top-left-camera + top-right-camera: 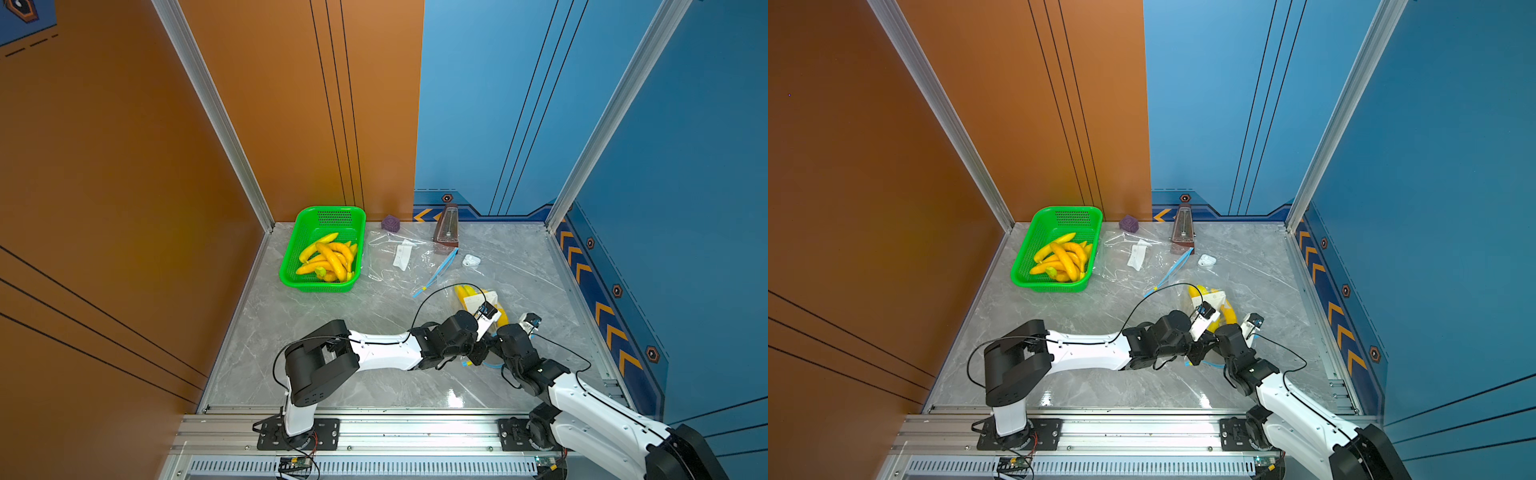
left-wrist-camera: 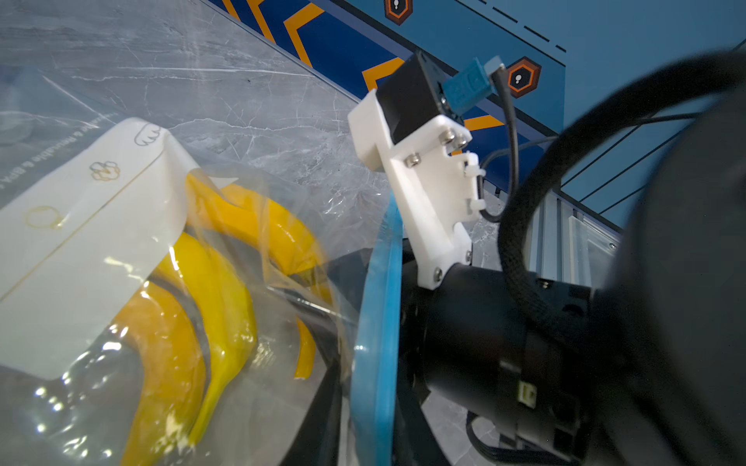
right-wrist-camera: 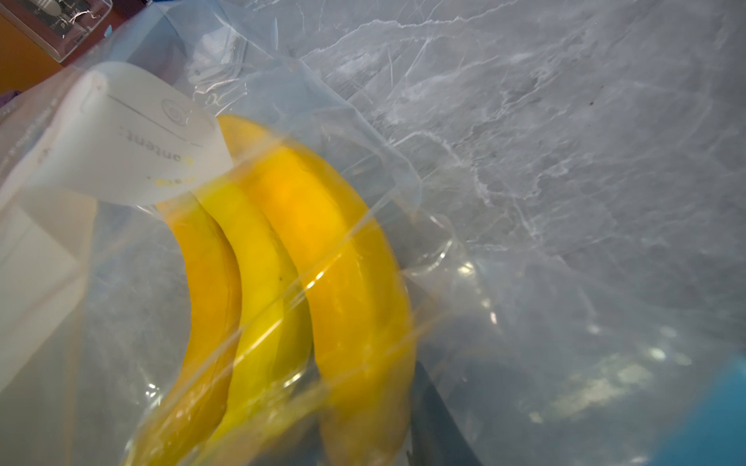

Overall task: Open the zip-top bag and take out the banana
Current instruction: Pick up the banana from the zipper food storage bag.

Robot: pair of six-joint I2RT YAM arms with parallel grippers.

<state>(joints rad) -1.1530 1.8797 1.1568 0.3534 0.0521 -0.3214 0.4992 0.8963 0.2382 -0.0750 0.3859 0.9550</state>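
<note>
The marble tabletop (image 1: 332, 374) is closed in by an orange wall on the left, a blue wall at the back and right, and an aluminium rail (image 1: 374, 432) along the front that carries both arm bases. Open marble shows in the front left, between the left arm and the orange wall, and in a narrower band between the arms and the chevron-striped right wall. The back is crowded: a green basket (image 1: 291, 266) of bananas, a purple cube (image 1: 390, 223), a metronome (image 1: 446, 226), a flat empty clear bag (image 1: 386, 266) and a small white case (image 1: 471, 260). The zip-top bag (image 1: 484, 298) lies right of centre, nearer the front rail than the back wall, with the banana bunch (image 3: 323, 242) of three inside it, under the white label. Both arms meet at its near end. The left gripper (image 1: 484, 338) and right gripper (image 1: 498, 332) sit just beside each other there, their fingertips hidden under the wrists in both top views. In the left wrist view the blue zip strip (image 2: 379, 322) curves upright close to the camera, between the bananas and the right arm's camera bracket (image 2: 424, 181). In the right wrist view the bananas lie straight ahead behind creased plastic. The left pair of fingers stands part open; how wide the right pair stands, or whether either pair pinches the plastic, cannot be told
</note>
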